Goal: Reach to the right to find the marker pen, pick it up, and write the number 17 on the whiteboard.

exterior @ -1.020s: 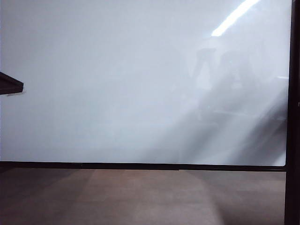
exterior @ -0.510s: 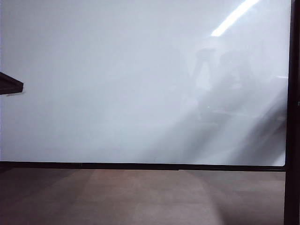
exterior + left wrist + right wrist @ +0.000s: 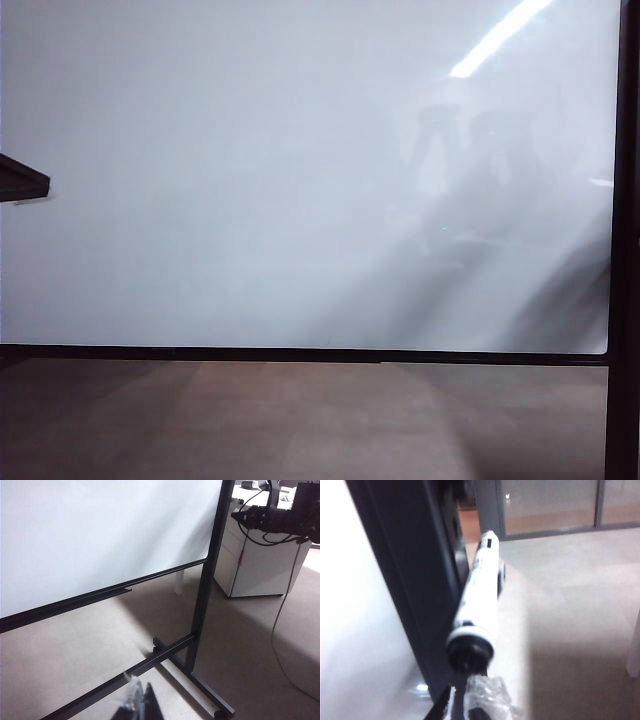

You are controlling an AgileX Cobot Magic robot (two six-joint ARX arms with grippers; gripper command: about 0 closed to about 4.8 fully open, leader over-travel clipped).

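Observation:
The whiteboard point(image 3: 250, 180) fills the exterior view as a glossy white panel with a thin black frame, and no gripper shows there directly. In the right wrist view my right gripper point(image 3: 470, 692) is just short of the marker pen point(image 3: 482, 590), a white barrel with a black end cap facing the camera. The pen points away, close beside the board's black side post point(image 3: 415, 580); the whiteboard's white face point(image 3: 350, 630) lies just past it. My left gripper point(image 3: 139, 700) hangs low off the board's corner, its tips together with nothing between them.
A brown wood-grain surface point(image 3: 300, 420) runs under the board. A dark ledge point(image 3: 20, 180) juts in at the left edge. The board's black stand and foot bars point(image 3: 200, 630) cross the floor, beside a white cabinet point(image 3: 260, 565) and black gear with cables point(image 3: 280, 517).
Only the faint dark reflection on the board's right side has shifted a little. The board and the ledge have not moved.

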